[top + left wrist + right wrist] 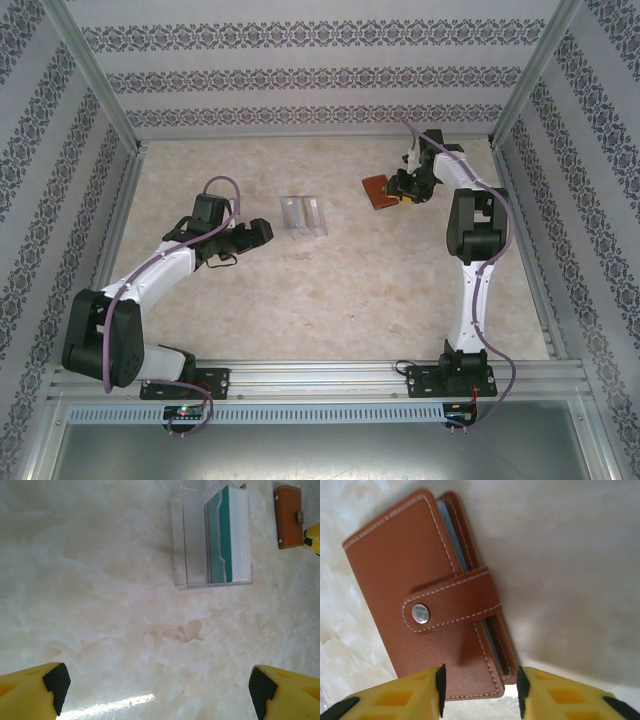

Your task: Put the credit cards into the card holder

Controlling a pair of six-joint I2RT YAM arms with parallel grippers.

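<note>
The card holder [395, 565], a reddish-brown wallet with its clasp tab [455, 600] snapped shut, lies flat at the back right of the table [378, 191]. A pale blue edge [449, 527] shows between its covers. My right gripper [480, 687] is open, and its fingers straddle the wallet's near corner, the left one over the cover and the right one just outside the edge. Credit cards [223, 535], teal with white behind, stand in a clear plastic case [190, 540] at mid-table. My left gripper [159, 685] hangs wide open over bare table short of that case.
The clear case [303, 216] sits between the two arms. From the left wrist view the wallet [290, 516] and a yellow fingertip [314, 537] of the right gripper lie beyond it. Patterned walls and metal rails [120, 215] enclose the marbled table.
</note>
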